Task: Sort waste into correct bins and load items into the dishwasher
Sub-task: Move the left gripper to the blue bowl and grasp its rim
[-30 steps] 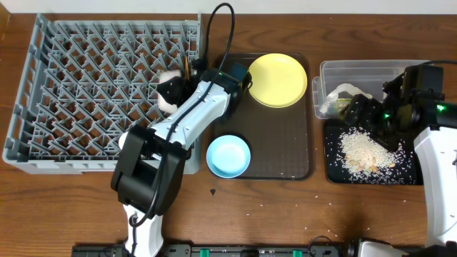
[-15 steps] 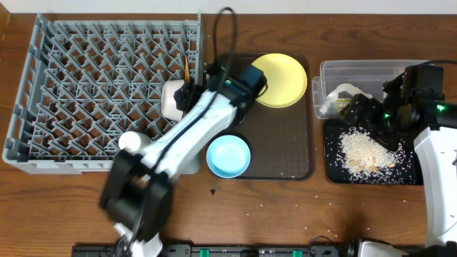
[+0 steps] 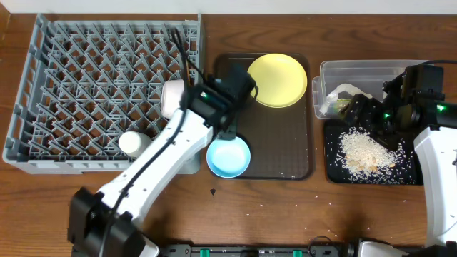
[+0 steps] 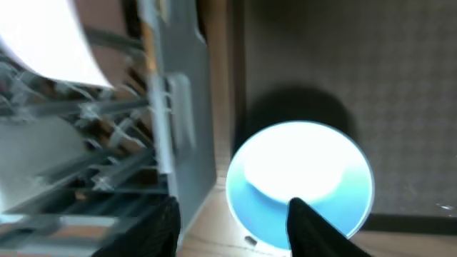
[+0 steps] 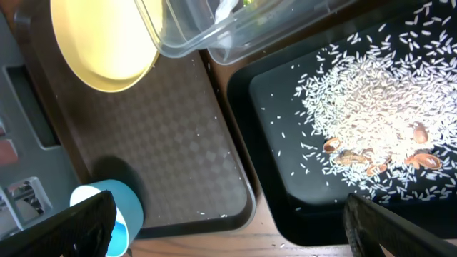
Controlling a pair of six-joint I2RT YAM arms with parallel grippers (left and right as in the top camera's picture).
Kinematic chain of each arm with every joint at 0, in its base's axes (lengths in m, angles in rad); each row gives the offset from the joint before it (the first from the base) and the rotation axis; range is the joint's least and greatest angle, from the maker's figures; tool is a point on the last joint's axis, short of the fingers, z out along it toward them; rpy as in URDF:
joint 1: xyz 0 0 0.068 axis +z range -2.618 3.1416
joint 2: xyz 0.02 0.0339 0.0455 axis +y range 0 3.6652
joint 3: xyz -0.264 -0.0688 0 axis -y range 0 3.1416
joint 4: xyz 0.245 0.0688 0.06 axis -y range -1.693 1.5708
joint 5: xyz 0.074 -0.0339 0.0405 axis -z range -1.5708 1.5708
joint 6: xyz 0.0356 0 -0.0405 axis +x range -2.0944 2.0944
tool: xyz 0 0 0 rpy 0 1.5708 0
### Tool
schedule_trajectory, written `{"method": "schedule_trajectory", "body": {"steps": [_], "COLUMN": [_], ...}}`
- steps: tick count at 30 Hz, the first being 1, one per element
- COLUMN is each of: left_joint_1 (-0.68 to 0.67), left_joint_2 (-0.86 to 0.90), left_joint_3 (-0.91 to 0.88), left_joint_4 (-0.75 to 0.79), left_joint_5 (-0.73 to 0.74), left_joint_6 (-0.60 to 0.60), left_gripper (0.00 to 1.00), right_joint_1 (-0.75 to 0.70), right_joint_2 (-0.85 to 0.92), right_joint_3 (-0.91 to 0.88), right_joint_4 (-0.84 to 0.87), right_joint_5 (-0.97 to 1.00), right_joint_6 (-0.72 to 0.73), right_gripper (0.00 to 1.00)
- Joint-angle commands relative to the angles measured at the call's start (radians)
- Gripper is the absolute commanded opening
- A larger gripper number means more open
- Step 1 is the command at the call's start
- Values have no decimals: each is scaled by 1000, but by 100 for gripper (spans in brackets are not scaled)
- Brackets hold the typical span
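Closest in, the brown wooden bench (image 3: 285,214) carries a few stray whitish rice-like grains (image 3: 325,235) along its front edge. Next comes the smooth, round light blue bowl (image 3: 228,157), sitting at the front left corner of the dark brown textured serving tray (image 3: 282,143). The left arm's fingers (image 4: 314,228) hang over it, spread apart and holding nothing, though the blurred wrist view does not show whether one tip touches the rim. Left of the bowl, a small cream cup (image 3: 132,142) stands in the front row of the large grey plastic pegged dish rack (image 3: 71,86). To the right, the shallow black rectangular tray (image 3: 339,175) holds a heap of the same grains with a few brown bits mixed in. The right arm's fingers (image 5: 71,228) are spread wide and empty above its left edge. Farther back, a glossy white bowl (image 3: 171,96) leans among the rack's pegs by its right wall. The round matte yellow plate (image 3: 277,80) lies at the serving tray's far end. The clear rectangular plastic tub (image 3: 357,70) holds crumpled white paper (image 3: 341,91) and a greenish wrapper (image 3: 341,106).
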Motion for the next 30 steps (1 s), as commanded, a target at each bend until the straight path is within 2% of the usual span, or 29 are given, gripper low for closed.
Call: {"method": "schedule_trajectory", "body": {"steps": [1,6,14,21,26,30], "left_joint_1": [-26,-89,-192,-190,-166,-113], "left_joint_2": [50,126,237,124,54,64], "left_joint_3": [-100,-148,-129,5,6,-49], "left_joint_4": [64,170,327,239,149,85], "left_joint_5": [46,67,203,293,105,29], "left_joint_6": [-41,-40,-10,95,94,44], "left_gripper": [40,15,8,17,36,41], "right_joint_1": [10,10,10,10,10,10], "right_joint_2": [-9,-9,-9,-9,-9,-9], "right_joint_3": [9,9,9,9,9,9], "right_joint_4": [11,20,18,23,19,19], "right_joint_5": [-8,-8,-15,-16,-15,-15], "right_joint_6": [-8,-8,-8,19,18,18], "right_gripper": [99,99,99,99,99,99]}}
